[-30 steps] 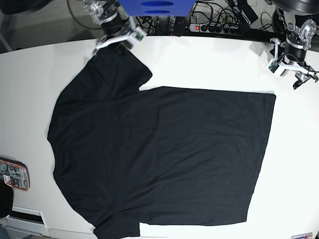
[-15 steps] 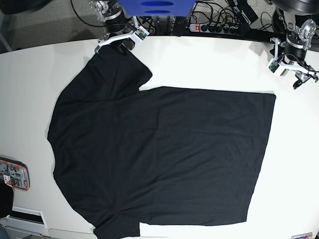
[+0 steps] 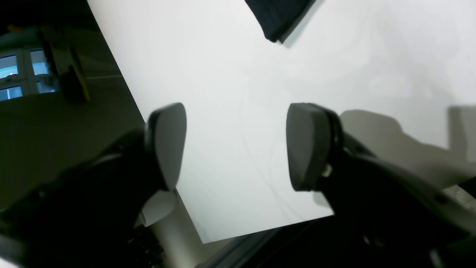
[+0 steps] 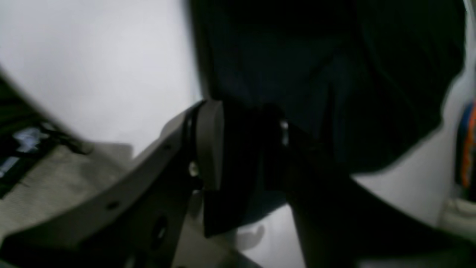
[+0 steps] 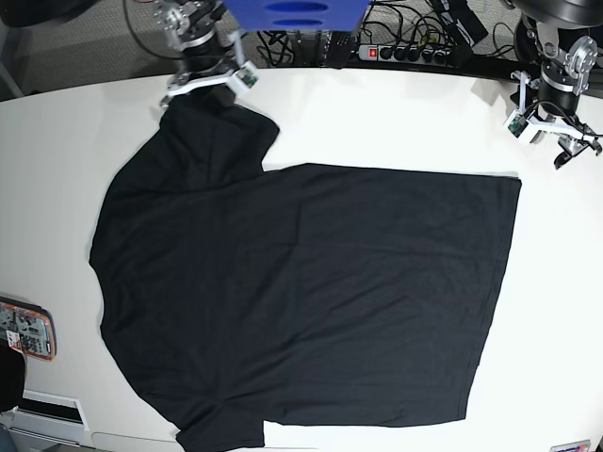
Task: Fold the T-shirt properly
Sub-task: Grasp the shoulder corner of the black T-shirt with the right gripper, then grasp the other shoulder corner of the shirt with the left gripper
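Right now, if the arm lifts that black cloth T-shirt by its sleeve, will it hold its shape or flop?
The black cloth T-shirt will likely flop: it lies limp and flat on the white table. The sleeve seems pinched in the right gripper, so probably only that part rises first while the body drags. The matte fabric probably won't slip easily.

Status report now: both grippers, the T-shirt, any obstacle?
Left gripper open, empty. Right gripper gripping sleeve of plain black cloth T-shirt. Shirt flat on table. No obstacle.

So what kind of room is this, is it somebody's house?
Probably not a house, more likely a robot lab or workshop. Two robot arms stand at the edge of a big white table, a power strip with tangled cables lies behind it, and a black T-shirt is spread out for folding practice.
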Robot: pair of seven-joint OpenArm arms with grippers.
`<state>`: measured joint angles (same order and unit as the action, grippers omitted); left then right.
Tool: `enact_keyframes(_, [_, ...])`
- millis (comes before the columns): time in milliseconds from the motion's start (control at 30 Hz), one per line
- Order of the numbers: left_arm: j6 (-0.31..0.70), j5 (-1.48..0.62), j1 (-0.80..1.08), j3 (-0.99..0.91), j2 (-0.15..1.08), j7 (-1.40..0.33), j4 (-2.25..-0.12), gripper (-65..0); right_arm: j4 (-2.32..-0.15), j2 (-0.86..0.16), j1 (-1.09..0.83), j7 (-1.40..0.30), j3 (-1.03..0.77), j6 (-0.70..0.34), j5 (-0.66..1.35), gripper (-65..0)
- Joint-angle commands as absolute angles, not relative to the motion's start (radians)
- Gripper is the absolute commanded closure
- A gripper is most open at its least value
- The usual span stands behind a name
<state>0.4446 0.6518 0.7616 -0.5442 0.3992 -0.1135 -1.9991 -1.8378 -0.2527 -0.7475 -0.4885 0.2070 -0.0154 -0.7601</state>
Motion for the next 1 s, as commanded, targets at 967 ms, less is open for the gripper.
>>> enact_keyframes(967, [0.427, 0.651, 0.743, -0.522, 0.415, -0.114, -1.940, -41.0, -1.755, -0.265, -0.765, -0.708, 0.182, -0.073, -0.746, 0.0])
